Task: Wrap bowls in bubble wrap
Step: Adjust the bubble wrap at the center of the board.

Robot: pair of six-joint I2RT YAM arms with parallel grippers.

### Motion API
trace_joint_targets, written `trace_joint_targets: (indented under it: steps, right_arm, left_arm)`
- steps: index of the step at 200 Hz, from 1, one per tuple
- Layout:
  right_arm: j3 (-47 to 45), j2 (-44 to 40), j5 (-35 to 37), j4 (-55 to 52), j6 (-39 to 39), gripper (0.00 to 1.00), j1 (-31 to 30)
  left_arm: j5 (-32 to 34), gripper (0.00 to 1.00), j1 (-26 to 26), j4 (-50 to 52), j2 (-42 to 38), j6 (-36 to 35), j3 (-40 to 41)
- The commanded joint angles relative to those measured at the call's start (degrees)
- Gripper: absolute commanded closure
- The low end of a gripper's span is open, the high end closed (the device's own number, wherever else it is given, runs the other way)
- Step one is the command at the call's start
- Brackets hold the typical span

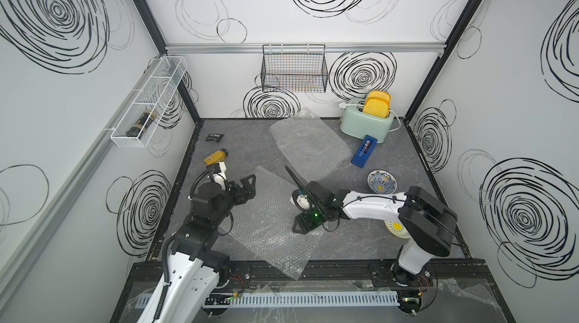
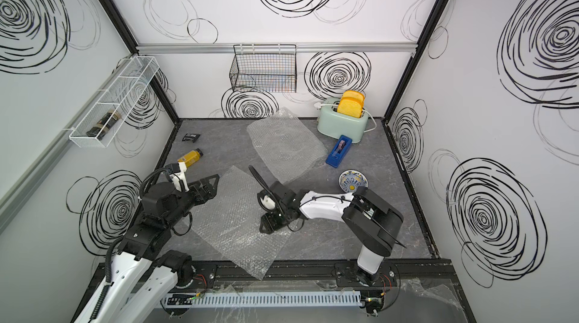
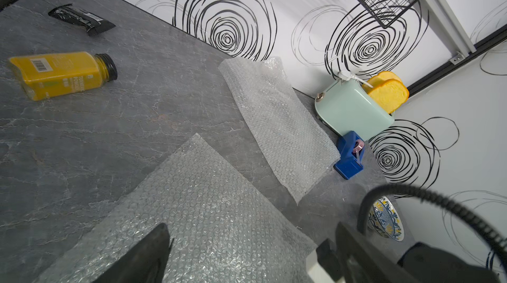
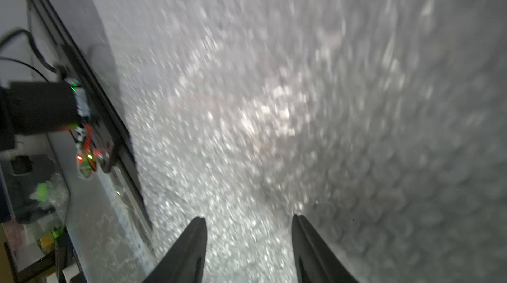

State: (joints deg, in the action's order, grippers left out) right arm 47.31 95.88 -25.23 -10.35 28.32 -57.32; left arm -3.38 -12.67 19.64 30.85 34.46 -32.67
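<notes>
Right gripper (image 4: 248,220): spread, empty, over near bubble wrap (image 1: 269,221).
Left gripper (image 1: 250,185): spread, empty.
Blue-rimmed bowl (image 1: 381,181), sun bowl (image 1: 398,229): unwrapped; your wrapping is all ahead.

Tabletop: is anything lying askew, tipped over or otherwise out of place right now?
Yes. The yellow bottle lies tipped on its side near the left wall. The near bubble wrap sheet sits skewed, one corner lying past the table's front edge. The far sheet's back corner curls up.
</notes>
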Motion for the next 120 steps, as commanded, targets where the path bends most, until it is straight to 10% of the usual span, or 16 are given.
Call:
trace_joint_targets:
  steps: [1, 120]
  right_arm:
    - [-3.27, -1.79, 3.59, 2.7, 3.5, 0.48, 1.39]
    - [9.07, 0.62, 8.65, -10.28, -10.22, 0.42, 22.71]
  left_arm:
    - [0.14, 0.03, -0.15, -1.55, -0.25, -0.09, -1.1]
    - [1.34, 0.03, -1.65, -1.06, 0.09, -0.03, -1.16]
